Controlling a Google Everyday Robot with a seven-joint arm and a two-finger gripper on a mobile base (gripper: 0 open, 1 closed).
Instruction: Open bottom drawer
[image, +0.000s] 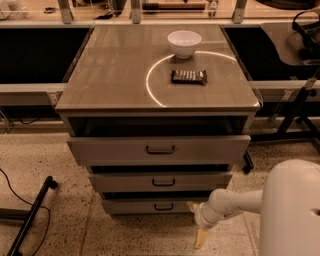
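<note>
The white arm's (237, 200) two-finger gripper (196, 223) hangs low, spread and empty, just right of the shallow grey-beige bottom drawer (132, 206) of the grey cabinet (115, 80). Approach appears the step in hand; next it must move left to the small dark bar handle (163, 206), grip and pull.

Grey-beige bottom drawer (130, 206), dark handle (163, 206). Brown worktop (110, 75) with a pale arc (150, 85). White bowl (184, 43). Speckled floor (60, 160). A cream gripper finger (196, 222) sits by the drawer's right end.
</note>
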